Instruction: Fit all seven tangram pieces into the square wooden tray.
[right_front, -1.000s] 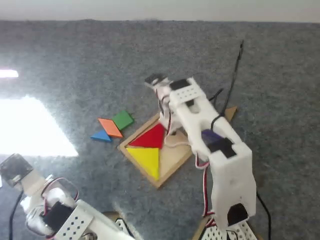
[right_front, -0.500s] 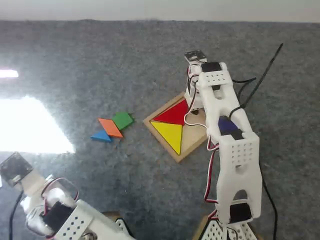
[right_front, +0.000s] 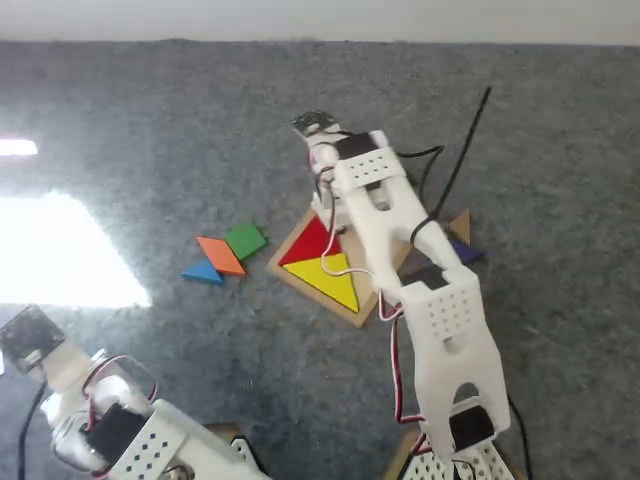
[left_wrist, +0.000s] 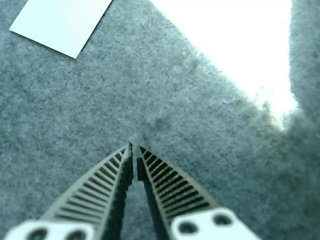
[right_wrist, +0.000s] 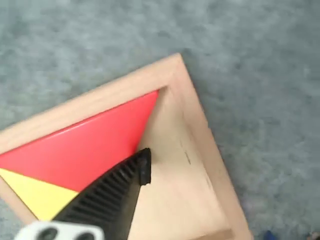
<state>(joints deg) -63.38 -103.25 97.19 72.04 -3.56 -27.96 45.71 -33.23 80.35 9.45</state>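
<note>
The square wooden tray (right_front: 312, 296) lies mid-table and holds a red triangle (right_front: 306, 247) and a yellow triangle (right_front: 332, 279). My right gripper (right_front: 325, 203) is down inside it. In the right wrist view one black finger (right_wrist: 118, 189) rests its tip on the tray's bare floor (right_wrist: 175, 190), against the red triangle (right_wrist: 85, 145); no second finger shows beside it. Left of the tray lie a green square (right_front: 246, 240), an orange parallelogram (right_front: 220, 255) and a blue triangle (right_front: 203, 271). A purple piece (right_front: 464, 252) peeks out right of the arm. My left gripper (left_wrist: 135, 150) hangs shut over bare carpet.
Grey carpet covers the table. A bright glare patch (right_front: 55, 250) lies at the left. The left arm's base (right_front: 110, 430) sits at the front left edge. A white sheet (left_wrist: 60, 22) lies on the carpet in the left wrist view. A wooden-coloured triangle (right_front: 460, 226) sits by the purple piece.
The right arm swung right, then back left, dragging and turning the tray with it. The tray now sits between its two earlier spots. The left arm has not moved.
</note>
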